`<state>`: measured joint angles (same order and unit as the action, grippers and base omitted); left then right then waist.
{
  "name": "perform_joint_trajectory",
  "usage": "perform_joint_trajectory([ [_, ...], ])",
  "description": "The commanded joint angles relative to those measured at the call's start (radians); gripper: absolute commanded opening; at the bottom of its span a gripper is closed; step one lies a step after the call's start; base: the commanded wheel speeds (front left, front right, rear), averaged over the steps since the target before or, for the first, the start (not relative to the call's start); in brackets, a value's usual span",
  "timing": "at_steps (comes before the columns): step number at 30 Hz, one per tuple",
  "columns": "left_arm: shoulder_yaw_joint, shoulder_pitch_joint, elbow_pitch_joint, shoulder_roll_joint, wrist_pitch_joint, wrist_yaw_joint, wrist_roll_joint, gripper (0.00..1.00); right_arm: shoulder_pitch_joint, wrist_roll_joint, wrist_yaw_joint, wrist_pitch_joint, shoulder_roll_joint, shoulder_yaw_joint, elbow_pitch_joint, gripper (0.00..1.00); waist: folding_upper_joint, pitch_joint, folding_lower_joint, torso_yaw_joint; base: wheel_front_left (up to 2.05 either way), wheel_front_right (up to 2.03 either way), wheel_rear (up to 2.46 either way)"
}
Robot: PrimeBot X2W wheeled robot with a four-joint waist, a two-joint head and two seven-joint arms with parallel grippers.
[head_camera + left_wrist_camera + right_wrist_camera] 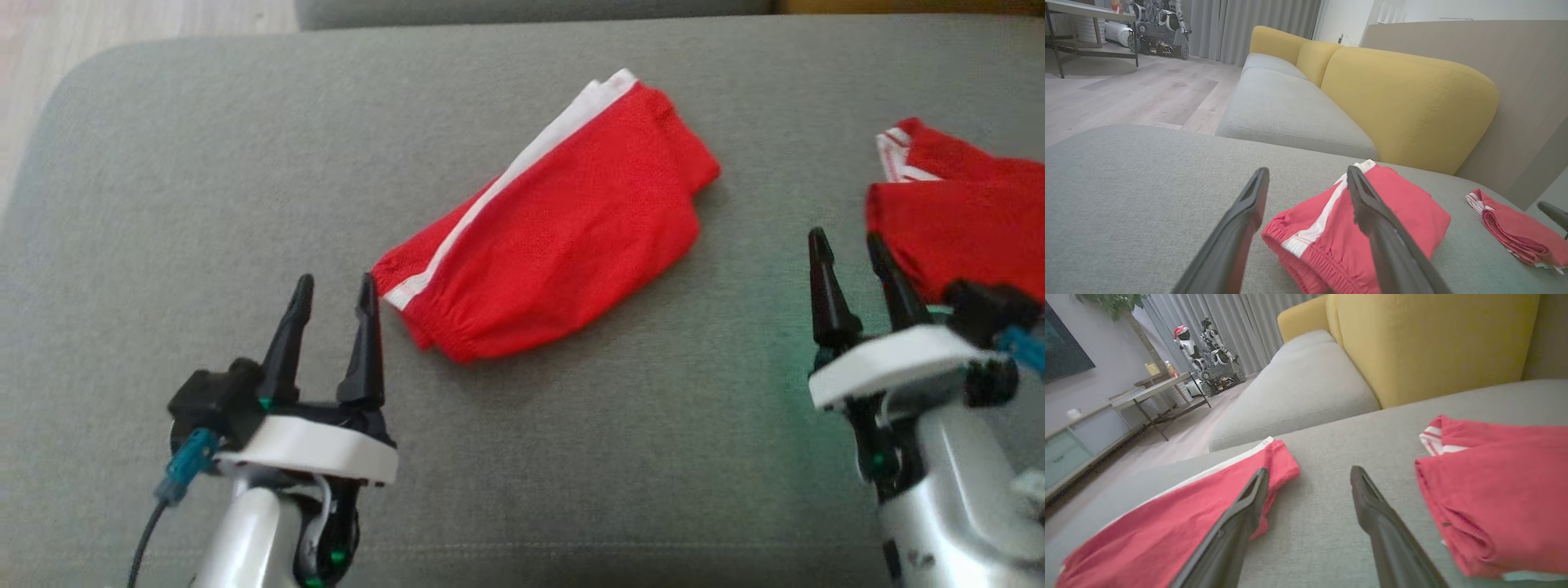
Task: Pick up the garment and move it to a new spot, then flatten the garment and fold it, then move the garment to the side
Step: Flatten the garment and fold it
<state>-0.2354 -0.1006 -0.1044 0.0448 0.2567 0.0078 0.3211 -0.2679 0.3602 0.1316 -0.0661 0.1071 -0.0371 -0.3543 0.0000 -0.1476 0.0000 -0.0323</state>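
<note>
Head view: seeing red shorts (563,237) lying folded mid grey cushion (204,163); left gripper (335,282), right gripper (846,237) hovering over cushion's near side, fingers apart, empty. Left wrist view: facing red shorts on cushion. Right wrist view: facing bare cushion beside red shorts.

soft, even light is spread across the grey cushion (204,147) in the head view, and only a faint shadow is cast under the red shorts (563,237). a green glow is thrown on the fabric beside the right gripper (845,237). the right wrist view is rendered dimmer and cooler, its near fingers (1224,547) blurred. in the left wrist view the scene is shown brighter; lines are bowed toward the edges.
</note>
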Motion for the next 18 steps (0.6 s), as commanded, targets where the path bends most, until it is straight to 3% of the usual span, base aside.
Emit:
perform_joint_trajectory([
  [1,0.018,-0.048,0.030,0.006,0.005,-0.001,0.005,1.00,-0.070,0.052,-0.001,0.031,-0.007,-0.018,0.021,1.00,0.0000,-0.031,0.0000,-0.038,0.00,0.00,0.00],
  [6,-0.008,-0.069,0.026,0.006,0.005,0.004,0.016,1.00,-0.163,0.212,-0.001,0.161,-0.018,0.022,-0.050,1.00,0.0000,-0.076,0.0000,-0.107,0.00,0.00,0.00],
  [13,-0.034,-0.092,0.029,0.006,0.005,0.010,0.032,1.00,-0.289,0.272,-0.001,0.281,-0.010,0.101,-0.187,1.00,0.0000,-0.125,0.0000,-0.180,0.00,0.00,0.00],
  [18,-0.059,-0.110,0.035,0.005,0.005,0.018,0.049,1.00,-0.384,0.239,-0.001,0.338,0.009,0.170,-0.316,1.00,0.0000,-0.154,0.0000,-0.231,0.00,0.00,0.00],
])
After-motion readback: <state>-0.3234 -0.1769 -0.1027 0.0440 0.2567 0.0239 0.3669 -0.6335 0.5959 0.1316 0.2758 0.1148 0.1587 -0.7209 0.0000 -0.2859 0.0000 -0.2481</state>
